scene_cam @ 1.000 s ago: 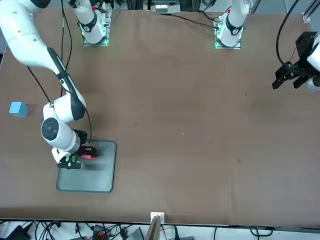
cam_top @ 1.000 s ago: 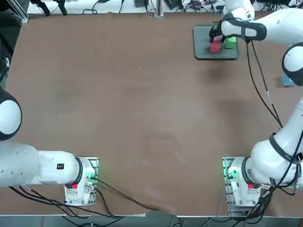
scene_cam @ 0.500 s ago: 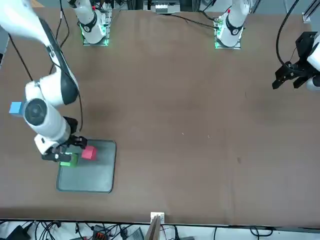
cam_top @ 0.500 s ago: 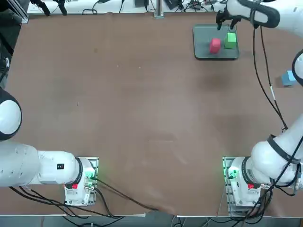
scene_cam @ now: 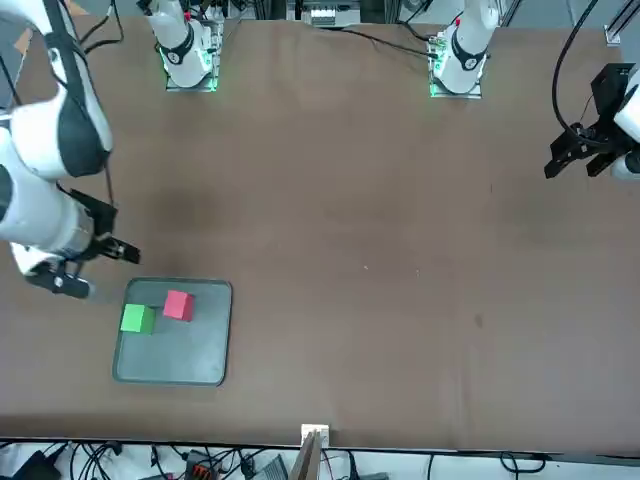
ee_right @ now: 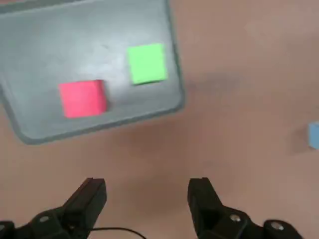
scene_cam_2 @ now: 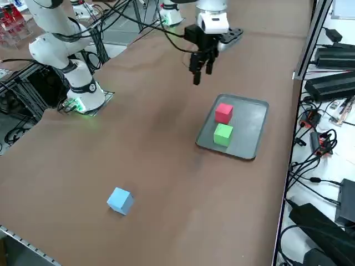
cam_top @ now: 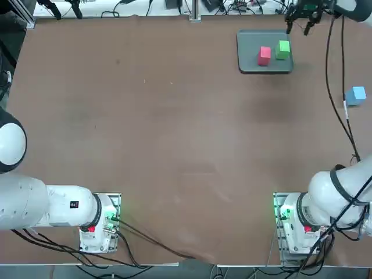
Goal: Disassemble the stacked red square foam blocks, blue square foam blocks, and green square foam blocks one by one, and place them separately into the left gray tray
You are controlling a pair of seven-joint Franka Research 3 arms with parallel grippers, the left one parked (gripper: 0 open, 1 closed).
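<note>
While the right gripper (scene_cam_2: 201, 69) hangs high above the table with its 2 fingers spread and nothing between them, all 3 cubes lie below it. Reading the right side view from left to right, the blue cube (scene_cam_2: 120, 200) comes first, alone on the brown table (scene_cam_2: 138, 138) and well apart from everything else. Next comes the gripper, raised over bare tabletop beside the tray, pointing downward. Right of it sits the gray tray (scene_cam_2: 252, 130), flat on the table near the right edge, with the green cube (scene_cam_2: 223, 134) and the red cube (scene_cam_2: 223, 112) resting inside it, near each other but with a gap of tray floor between them.

From overhead, the red cube (cam_top: 264, 55) sits left of the green cube (cam_top: 283, 49) inside the tray (cam_top: 253, 64), the gripper (cam_top: 303, 16) shows beyond the tray's far right corner, and the blue cube (cam_top: 356, 95) lies farther right, toward the table's edge.

Seen from the wrist, both black fingers (ee_right: 87, 196) frame bare tabletop, with the tray (ee_right: 30, 45) and its 2 cubes beyond.
</note>
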